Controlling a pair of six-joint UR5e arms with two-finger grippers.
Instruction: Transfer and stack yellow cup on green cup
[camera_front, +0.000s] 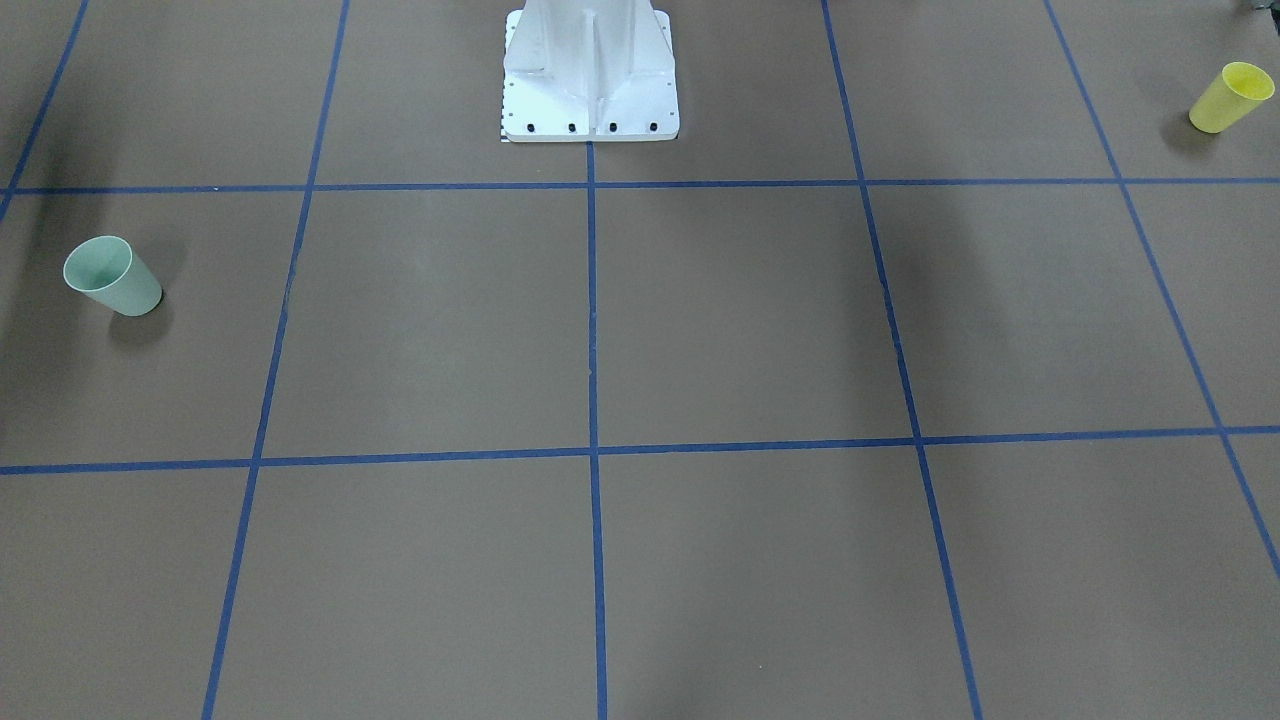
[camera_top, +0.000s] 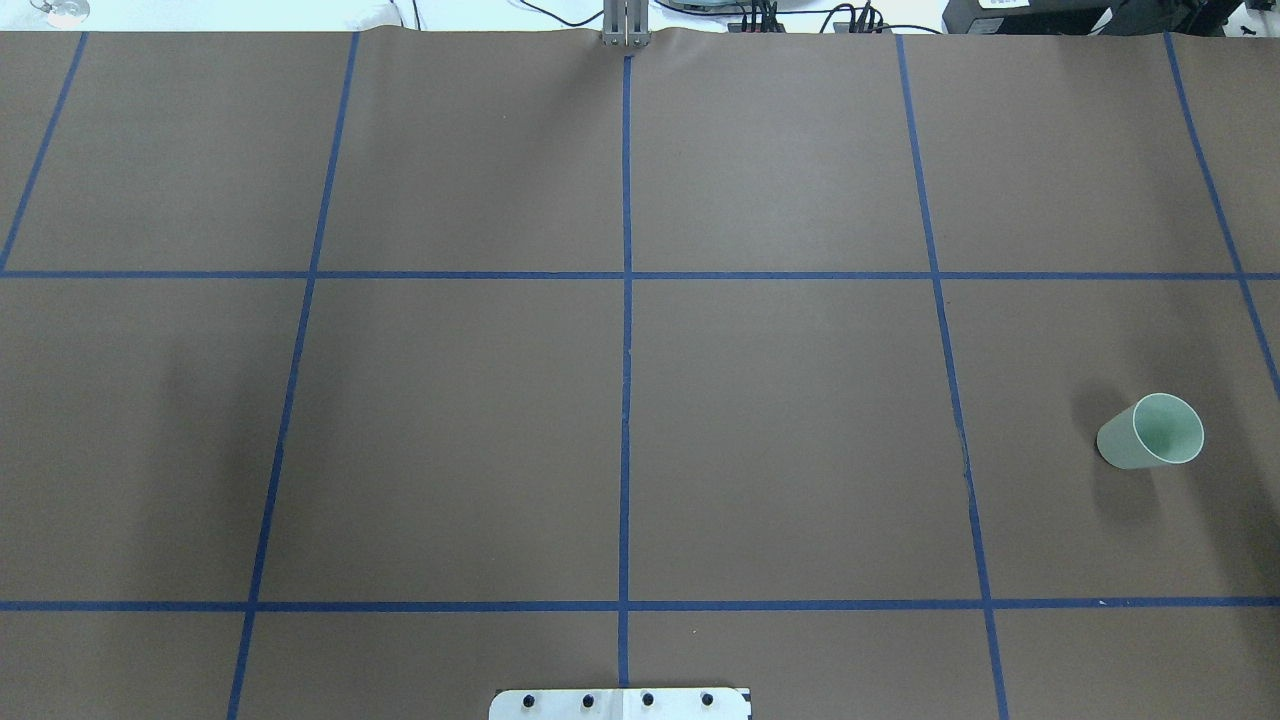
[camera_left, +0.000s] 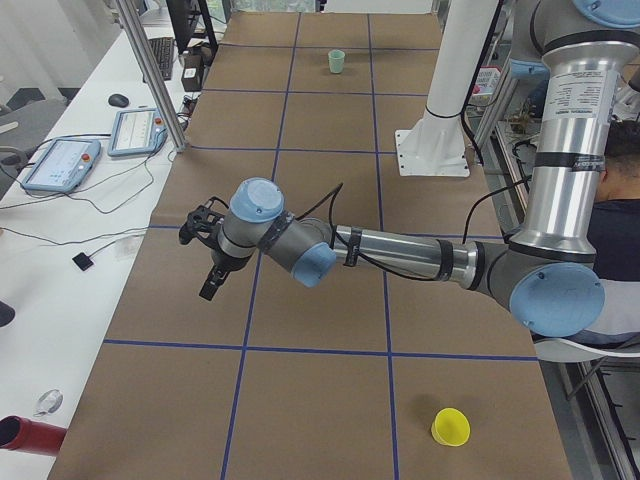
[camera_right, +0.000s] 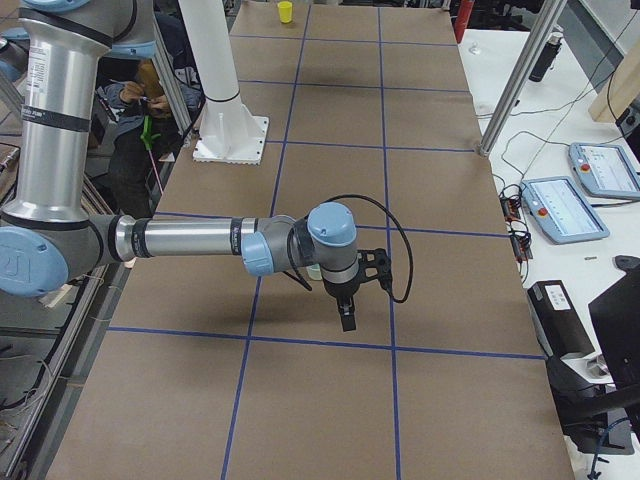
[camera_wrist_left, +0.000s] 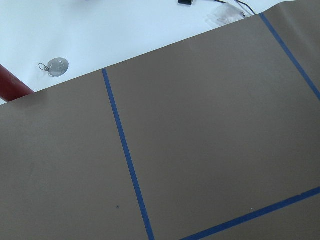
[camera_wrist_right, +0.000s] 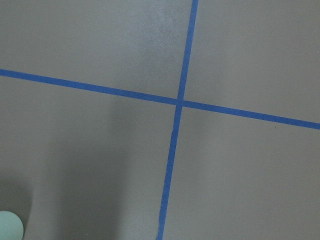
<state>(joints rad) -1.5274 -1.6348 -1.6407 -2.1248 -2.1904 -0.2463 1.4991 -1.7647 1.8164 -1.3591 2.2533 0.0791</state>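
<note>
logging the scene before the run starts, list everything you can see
yellow cup: 1, bright yellow, upright near the table's end on the robot's left
green cup: 1, pale mint, upright on the robot's right side
table cover: 1, brown, over the table
tape lines: several, blue, a grid on the cover
pedestal: 1, white, middle of the robot's edge
teach pendants: 2, grey, white bench on the operators' side
cylinder: 1, red, same bench
person: 1, dark top, seated behind the robot
left gripper: 1, black, above the table; open
right gripper: 1, black, above the table; open
</note>
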